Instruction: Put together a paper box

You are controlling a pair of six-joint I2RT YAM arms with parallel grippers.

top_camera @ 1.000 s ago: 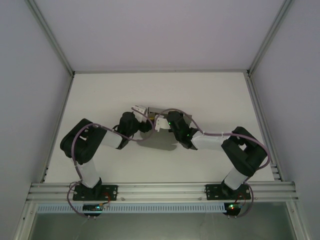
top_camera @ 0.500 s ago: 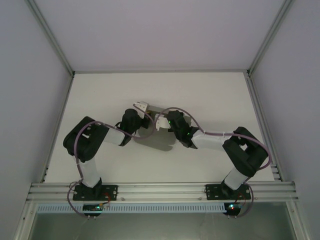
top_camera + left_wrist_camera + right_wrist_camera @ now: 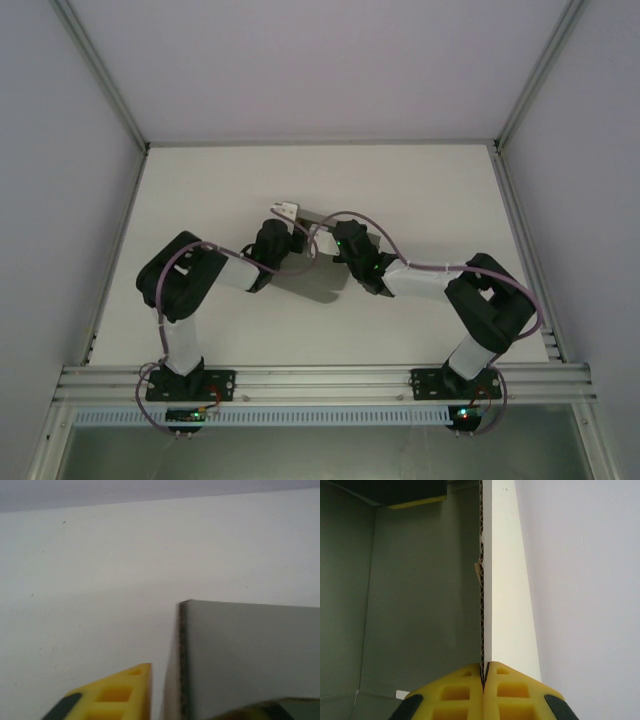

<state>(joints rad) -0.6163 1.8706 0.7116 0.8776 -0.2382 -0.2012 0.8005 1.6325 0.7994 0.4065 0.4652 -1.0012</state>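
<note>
The paper box point(image 3: 420, 590) is grey inside and white outside, with a corrugated edge. My right gripper point(image 3: 484, 671) is shut on the top edge of one upright wall point(image 3: 507, 580). In the top view the box point(image 3: 312, 218) lies mid-table, mostly hidden under both wrists, with the right gripper point(image 3: 322, 240) on its far side. My left gripper point(image 3: 287, 213) is at its left end. In the left wrist view the left gripper point(image 3: 207, 690) straddles a grey box wall point(image 3: 250, 650). Its jaws are slightly apart, and the outer yellow finger point(image 3: 115, 695) stands a sliver clear of the wall.
The white table point(image 3: 200, 200) is bare around the box. Grey enclosure walls and aluminium posts point(image 3: 110, 90) border it on the left, right and back. The arm bases sit on the rail point(image 3: 320, 380) at the near edge.
The left arm has edged forward at the box's left end. Its jaws have narrowed from wide open. The right gripper has kept its grip and place.
</note>
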